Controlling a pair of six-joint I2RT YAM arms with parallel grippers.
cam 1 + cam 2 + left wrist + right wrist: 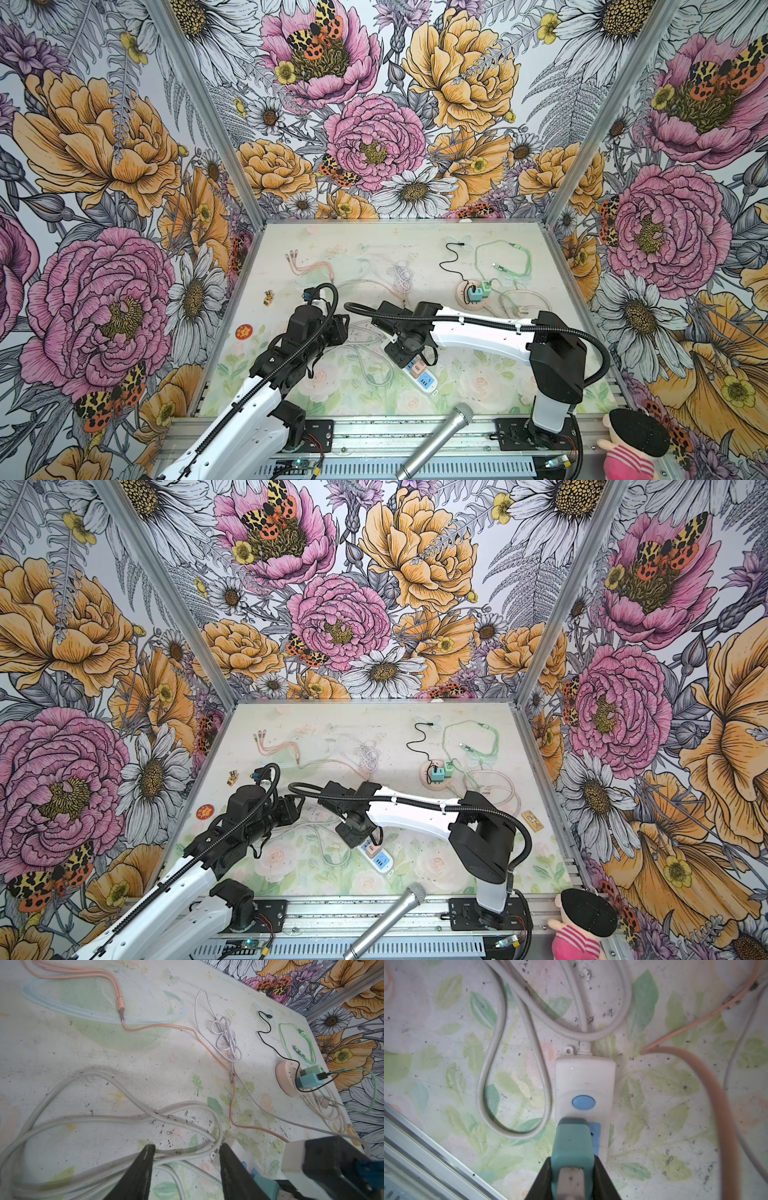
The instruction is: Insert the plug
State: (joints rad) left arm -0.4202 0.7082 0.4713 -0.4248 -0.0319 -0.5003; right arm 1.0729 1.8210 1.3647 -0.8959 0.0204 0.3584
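Left gripper [187, 1150]: jaws moderately apart with nothing between them, poised over the loops of the white cable [99, 1120]. Centre: the white power strip [422, 374] lies flat near the table's front edge, and the teal plug [572, 1140] stands on it over the blue socket panel [595, 1136], just beside the blue button [583, 1102]; whether its pins are seated cannot be told. Right gripper [573, 1160]: jaws closed against both sides of the teal plug, holding it.
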